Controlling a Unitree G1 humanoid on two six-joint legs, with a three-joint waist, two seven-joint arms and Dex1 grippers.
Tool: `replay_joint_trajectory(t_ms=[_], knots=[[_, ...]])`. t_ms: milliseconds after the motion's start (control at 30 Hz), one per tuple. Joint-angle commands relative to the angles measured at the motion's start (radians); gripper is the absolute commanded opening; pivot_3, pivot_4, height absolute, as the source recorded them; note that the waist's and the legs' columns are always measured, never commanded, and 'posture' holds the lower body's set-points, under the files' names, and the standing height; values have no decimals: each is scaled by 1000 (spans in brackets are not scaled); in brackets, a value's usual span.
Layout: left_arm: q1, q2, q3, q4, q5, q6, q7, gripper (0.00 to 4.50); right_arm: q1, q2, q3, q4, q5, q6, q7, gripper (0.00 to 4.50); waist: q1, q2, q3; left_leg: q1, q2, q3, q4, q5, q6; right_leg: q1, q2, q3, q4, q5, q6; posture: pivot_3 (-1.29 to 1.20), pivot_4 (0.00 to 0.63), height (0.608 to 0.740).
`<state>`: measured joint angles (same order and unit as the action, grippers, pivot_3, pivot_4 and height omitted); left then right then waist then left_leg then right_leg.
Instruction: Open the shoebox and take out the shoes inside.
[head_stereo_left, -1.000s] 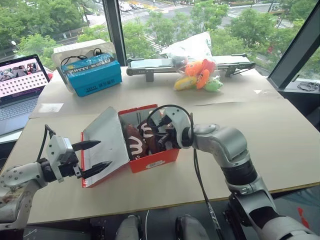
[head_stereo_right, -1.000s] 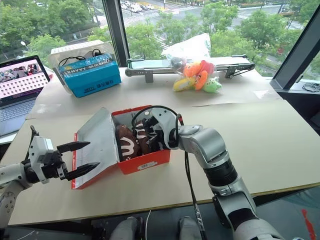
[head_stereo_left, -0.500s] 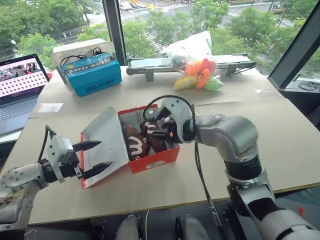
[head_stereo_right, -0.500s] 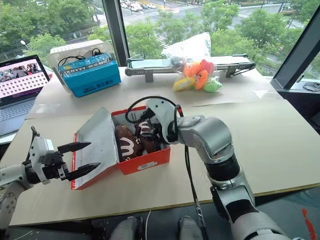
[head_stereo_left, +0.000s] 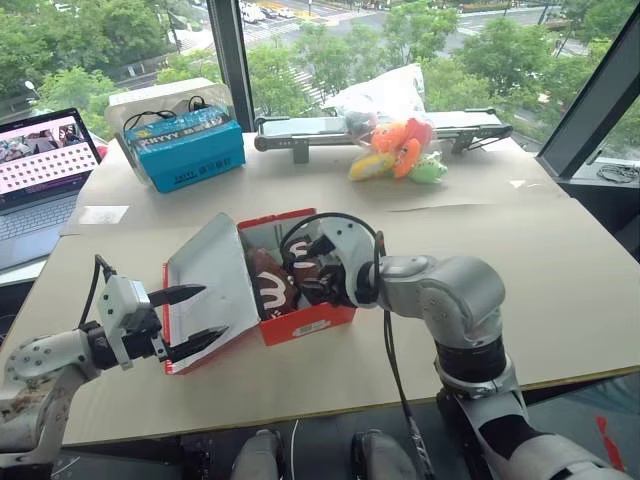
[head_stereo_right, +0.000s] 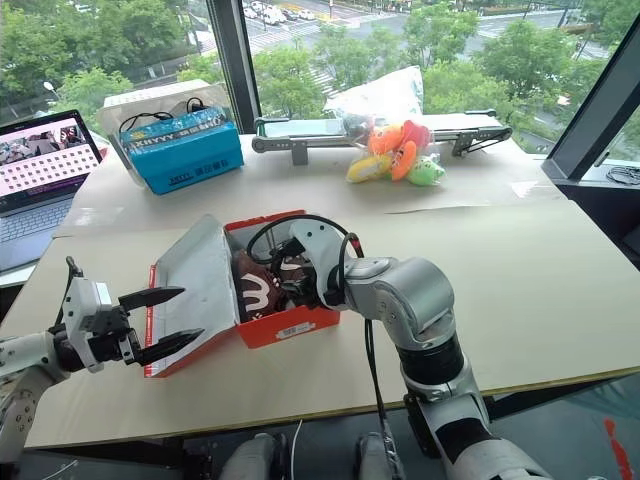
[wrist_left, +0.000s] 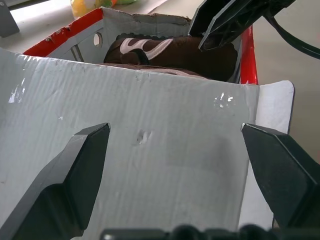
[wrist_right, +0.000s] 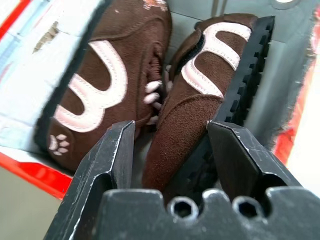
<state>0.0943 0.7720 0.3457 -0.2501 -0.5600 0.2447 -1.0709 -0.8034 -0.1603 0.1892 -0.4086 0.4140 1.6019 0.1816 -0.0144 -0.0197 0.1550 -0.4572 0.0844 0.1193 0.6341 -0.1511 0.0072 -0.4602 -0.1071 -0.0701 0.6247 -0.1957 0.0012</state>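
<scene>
The red shoebox (head_stereo_left: 310, 325) stands open near the table's front, its grey-white lid (head_stereo_left: 210, 275) leaning out to the left. Inside lie the two dark brown shoes (head_stereo_left: 272, 290) with white curved marks. My right gripper (head_stereo_left: 310, 268) reaches down into the box. In the right wrist view it (wrist_right: 172, 140) is open, with one shoe (wrist_right: 195, 110) between its fingers and the other shoe (wrist_right: 110, 75) beside them. My left gripper (head_stereo_left: 212, 312) is open just left of the lid's free edge, with the lid's inner face (wrist_left: 150, 125) straight ahead of it.
A blue carton (head_stereo_left: 185, 150) and an open laptop (head_stereo_left: 45, 165) sit at the back left. Orange, yellow and green plush toys (head_stereo_left: 400, 150) lie at the back by a long grey device (head_stereo_left: 300, 128). Bare tabletop (head_stereo_left: 540, 280) spreads to the right of the box.
My right gripper went from shut to open and tipped further down inside the box, now straddling one shoe. The left gripper and the lid have stayed put.
</scene>
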Motion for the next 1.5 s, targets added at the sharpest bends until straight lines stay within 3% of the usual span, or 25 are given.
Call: replay_joint_trajectory(t_ms=[33, 733, 967, 1000, 1100, 1133, 1500], knots=[[3, -1, 18, -45, -22, 5, 10, 4500, 8, -19, 20, 15, -12, 13, -19, 2854, 0, 0, 0, 0, 0, 0, 0, 0, 0, 0, 0, 0, 0, 0, 0, 0, 150, 740], [9, -12, 18, -57, -21, 12, 31, 4500, -91, -99, -8, -13, 22, 13, -37, 2854, 1, 0, 0, -1, 0, -2, -1, 0, 0, -1, 0, 0, -1, 0, 0, 0, 150, 740], [4, -10, 16, -51, -19, 10, 28, 4500, -63, -107, 12, -21, 31, 13, -52, 2854, 1, 0, 0, -1, 0, -2, -1, 0, 0, -1, 0, 0, -2, 0, 0, 0, 150, 740], [5, -10, 16, -51, -19, 10, 28, 4500, -61, -107, 9, -23, 32, 13, -56, 3365, 1, 0, 0, -1, 0, -2, -1, 0, 0, -1, 0, 0, -2, 0, 0, 0, 150, 740], [7, -10, 17, -53, -20, 10, 28, 4500, -56, -102, -4, -30, 44, 13, -62, 4329, 1, 0, 0, -1, 0, -2, -1, 0, 0, -1, 0, 0, -3, 0, 0, 0, 150, 740], [8, -10, 17, -53, -20, 11, 28, 4500, -55, -100, -6, -31, 46, 13, -64, 4469, 1, 0, 0, -1, 0, -2, -1, 0, 0, -1, 0, 0, -3, 0, 0, 0, 150, 740], [6, -10, 14, -52, -15, 13, 34, 4500, 0, -4, 45, 17, 17, 11, -82, 4469, -1, 0, 0, -1, 0, -2, -2, 0, 0, -1, 0, 0, -3, 0, 0, 0, 150, 740]])
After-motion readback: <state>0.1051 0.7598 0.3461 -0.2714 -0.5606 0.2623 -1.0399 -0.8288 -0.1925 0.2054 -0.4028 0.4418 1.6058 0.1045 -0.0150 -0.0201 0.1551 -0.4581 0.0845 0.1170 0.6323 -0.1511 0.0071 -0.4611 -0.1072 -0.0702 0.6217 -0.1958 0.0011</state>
